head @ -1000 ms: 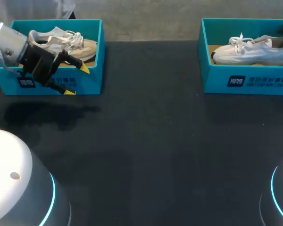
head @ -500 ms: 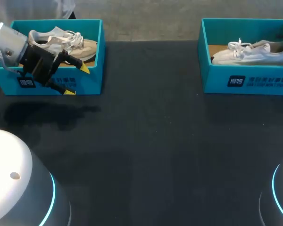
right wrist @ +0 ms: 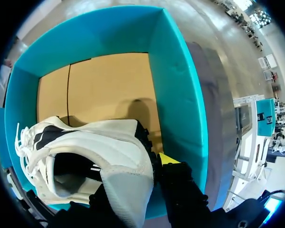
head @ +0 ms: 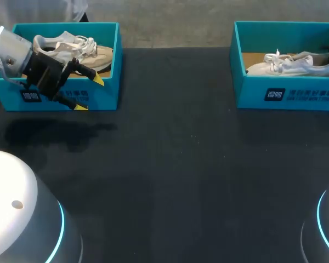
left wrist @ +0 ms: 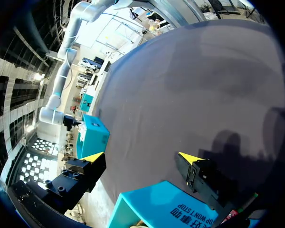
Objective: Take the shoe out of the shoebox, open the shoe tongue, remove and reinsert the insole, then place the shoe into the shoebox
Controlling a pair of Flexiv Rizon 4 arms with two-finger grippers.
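2 right fingers [right wrist: 175,172] clamp your white, black-striped shoe [right wrist: 88,145] by its heel inside the teal shoebox [right wrist: 176,95]; left fingers [left wrist: 202,174] stand apart.

Left hand [head: 90,94] at the left, fingers spread wide; right hand [right wrist: 152,166] seemingly tight on the shoe [right wrist: 99,147] heel.

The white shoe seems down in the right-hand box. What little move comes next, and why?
Probably open the right pincer and let go: the white shoe sits low inside the teal shoebox, while the pincer grips its heel.
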